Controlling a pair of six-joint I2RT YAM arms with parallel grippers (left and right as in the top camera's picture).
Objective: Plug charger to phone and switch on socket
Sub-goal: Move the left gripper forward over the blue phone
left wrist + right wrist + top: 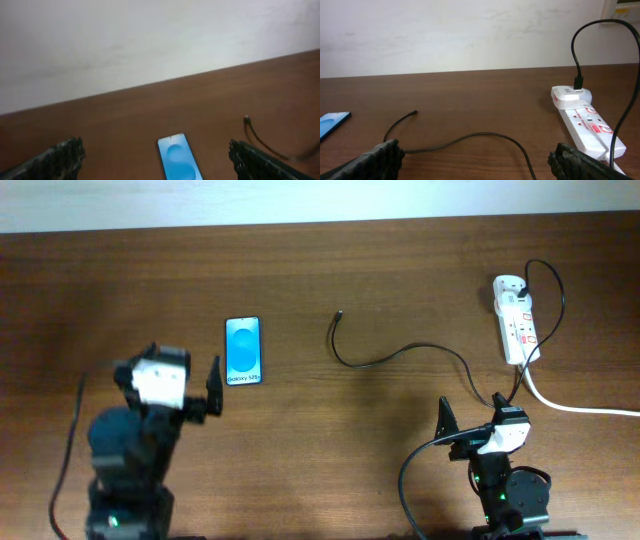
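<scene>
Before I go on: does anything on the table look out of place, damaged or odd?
Nothing stands out. The phone lies flat with its screen lit. The charger curls loose across the table, its free end apart from the phone. The socket shows no damage.

I can read one line only — dark text on the phone (243,351), along the bottom edge of its blue screen, seemingly "Galaxy S25". Well right of the phone, the socket (517,330) bears red markings too small for me to read
</scene>
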